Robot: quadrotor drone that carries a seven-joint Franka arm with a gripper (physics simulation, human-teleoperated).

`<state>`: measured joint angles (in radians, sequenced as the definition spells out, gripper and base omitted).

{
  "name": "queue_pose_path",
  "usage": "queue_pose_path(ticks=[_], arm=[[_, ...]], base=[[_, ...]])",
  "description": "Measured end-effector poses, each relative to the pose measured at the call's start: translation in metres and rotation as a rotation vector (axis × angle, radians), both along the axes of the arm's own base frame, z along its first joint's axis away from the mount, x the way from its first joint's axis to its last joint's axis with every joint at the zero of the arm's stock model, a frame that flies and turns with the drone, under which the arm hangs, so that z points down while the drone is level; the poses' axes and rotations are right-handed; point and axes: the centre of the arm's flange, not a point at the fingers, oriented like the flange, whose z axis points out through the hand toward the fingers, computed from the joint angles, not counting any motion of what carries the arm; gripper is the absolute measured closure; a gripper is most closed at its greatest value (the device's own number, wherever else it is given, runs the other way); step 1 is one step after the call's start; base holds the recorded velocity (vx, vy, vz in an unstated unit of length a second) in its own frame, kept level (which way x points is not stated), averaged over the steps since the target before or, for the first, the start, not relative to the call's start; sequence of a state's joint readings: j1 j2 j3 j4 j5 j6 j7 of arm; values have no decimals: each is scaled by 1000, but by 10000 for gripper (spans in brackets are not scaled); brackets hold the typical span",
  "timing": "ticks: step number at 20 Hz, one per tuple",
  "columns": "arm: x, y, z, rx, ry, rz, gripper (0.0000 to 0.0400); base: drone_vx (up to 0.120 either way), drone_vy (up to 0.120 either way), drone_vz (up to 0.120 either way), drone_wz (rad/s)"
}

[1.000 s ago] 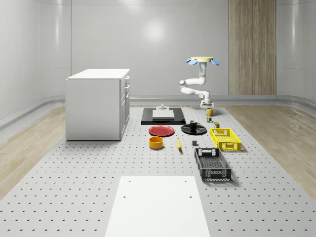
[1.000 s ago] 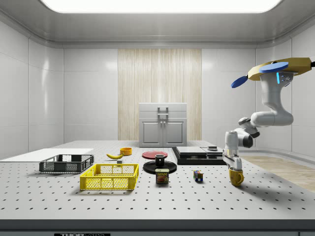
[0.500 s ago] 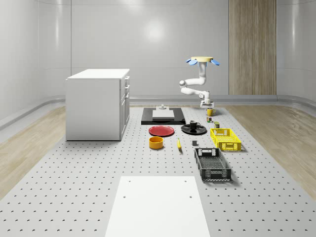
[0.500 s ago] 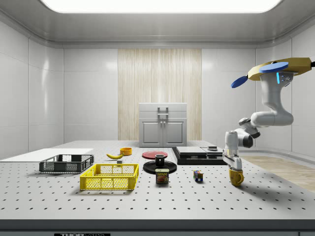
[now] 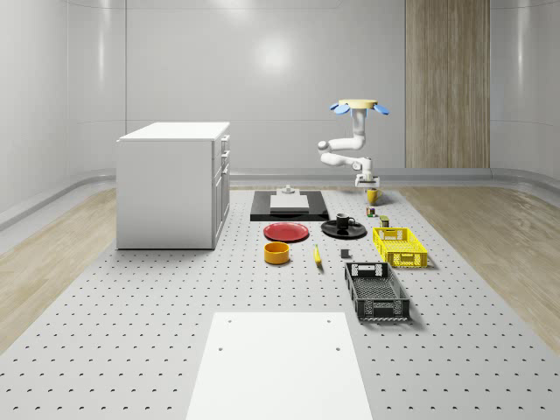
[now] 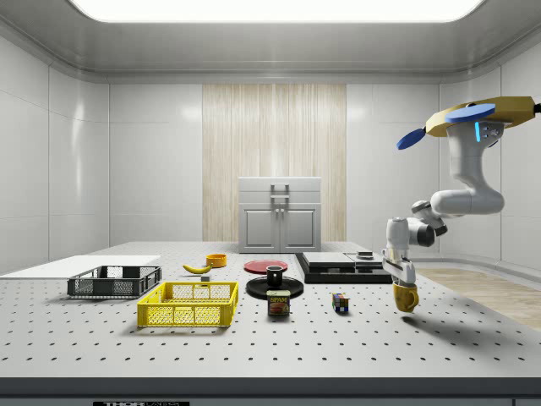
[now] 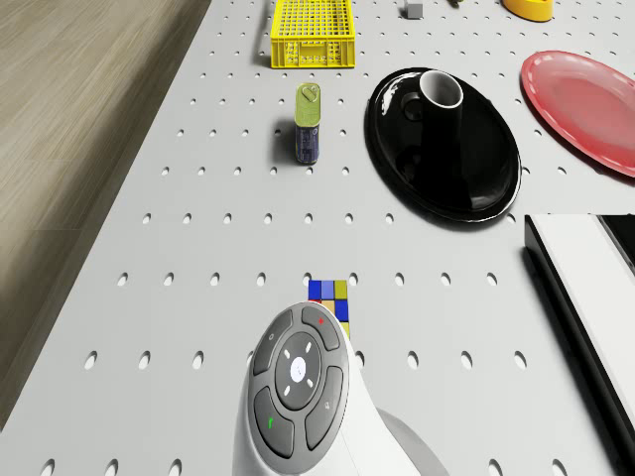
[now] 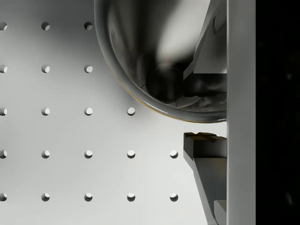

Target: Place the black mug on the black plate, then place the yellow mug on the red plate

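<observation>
The drone (image 6: 482, 114) hovers above the side view's right end of the surface (image 6: 254, 347), its arm bent down. The red plate (image 6: 265, 266) lies well away toward the side view's left, beyond the black plate (image 6: 275, 288), which already carries the black mug (image 6: 275, 275). The fingers (image 6: 400, 275) are closed on the rim of the yellow mug (image 6: 406, 298), which hangs upright just clear of the surface: glossy yellow outside, grey within.
</observation>
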<state>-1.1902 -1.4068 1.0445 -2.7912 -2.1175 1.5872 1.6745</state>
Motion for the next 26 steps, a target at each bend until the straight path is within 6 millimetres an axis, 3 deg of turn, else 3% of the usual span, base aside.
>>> queue_pose_path(ticks=[7,12,21,26], arm=[[0,0,-13,0,0,0,290],[0,0,-15,0,0,0,290],[0,0,-16,0,0,0,290],[0,0,-16,0,0,0,290]], base=[[11,-11,120,0],[120,-120,120,0],[120,-120,4,0],[120,-120,96,0]])
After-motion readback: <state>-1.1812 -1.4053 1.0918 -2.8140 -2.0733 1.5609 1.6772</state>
